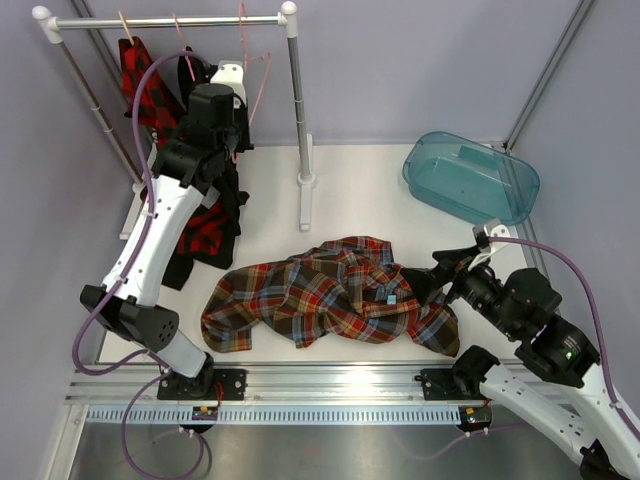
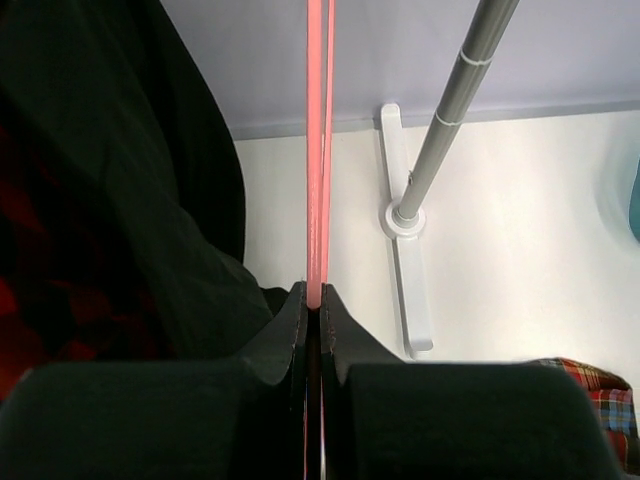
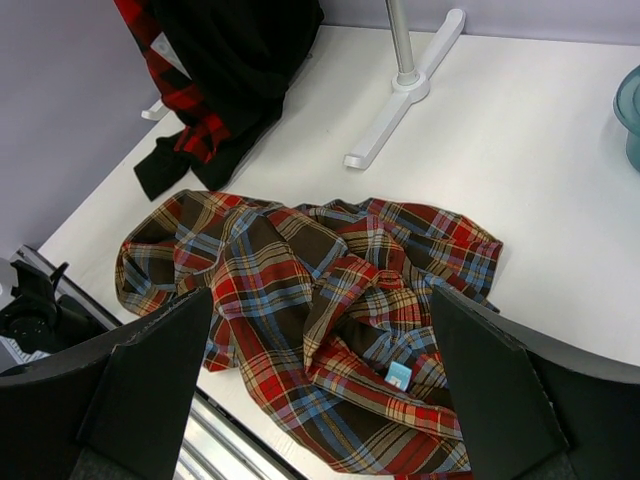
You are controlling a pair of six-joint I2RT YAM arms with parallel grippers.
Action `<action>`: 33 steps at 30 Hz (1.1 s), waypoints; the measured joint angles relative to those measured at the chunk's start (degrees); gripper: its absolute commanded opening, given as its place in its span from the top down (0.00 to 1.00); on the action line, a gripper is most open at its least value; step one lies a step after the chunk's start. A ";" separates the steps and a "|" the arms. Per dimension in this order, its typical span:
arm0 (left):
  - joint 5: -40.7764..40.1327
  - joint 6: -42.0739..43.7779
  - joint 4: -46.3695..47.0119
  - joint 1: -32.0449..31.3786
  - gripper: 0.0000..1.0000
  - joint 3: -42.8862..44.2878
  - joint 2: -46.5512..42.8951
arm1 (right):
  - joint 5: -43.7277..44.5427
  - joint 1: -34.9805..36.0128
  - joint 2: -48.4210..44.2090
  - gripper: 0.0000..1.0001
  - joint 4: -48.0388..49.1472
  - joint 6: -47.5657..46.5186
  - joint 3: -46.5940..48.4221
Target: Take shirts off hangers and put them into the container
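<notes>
The tartan shirt [image 1: 330, 295] lies crumpled on the table, off its hanger. My right gripper [image 1: 443, 276] hovers at its right edge, open, with the shirt [image 3: 320, 300] spread between and below the wide jaws [image 3: 320, 340]. My left gripper [image 2: 316, 298] is up by the rail, shut on the thin pink wire of a hanger [image 2: 318, 150], next to the black shirt [image 2: 120, 200]. In the top view that gripper [image 1: 236, 150] holds the hanger [image 1: 256, 85] beside the hanging black shirt [image 1: 228, 195] and the red-and-black check shirt [image 1: 138, 85]. The teal container [image 1: 470, 178] stands at the back right with nothing in it.
A white clothes rail [image 1: 170, 21] spans the back left on a grey post [image 1: 298, 100] with a white foot [image 1: 306, 195]. More pink hangers [image 1: 125, 25] hook over it. Grey frame poles run along both sides of the table.
</notes>
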 measured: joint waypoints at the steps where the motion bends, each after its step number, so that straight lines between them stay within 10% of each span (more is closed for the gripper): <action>1: 0.31 -0.31 0.04 0.02 1.00 -0.17 0.35 | 0.00 0.00 0.04 0.01 0.00 0.00 -0.09; 14: 1.70 -2.60 0.90 0.55 0.01 -3.32 -3.41 | 0.37 0.00 9.44 0.00 0.02 0.90 -0.31; 33: 0.20 -1.73 11.98 0.61 0.01 -45.57 -45.40 | 5.09 16.90 56.08 0.01 4.02 3.02 13.20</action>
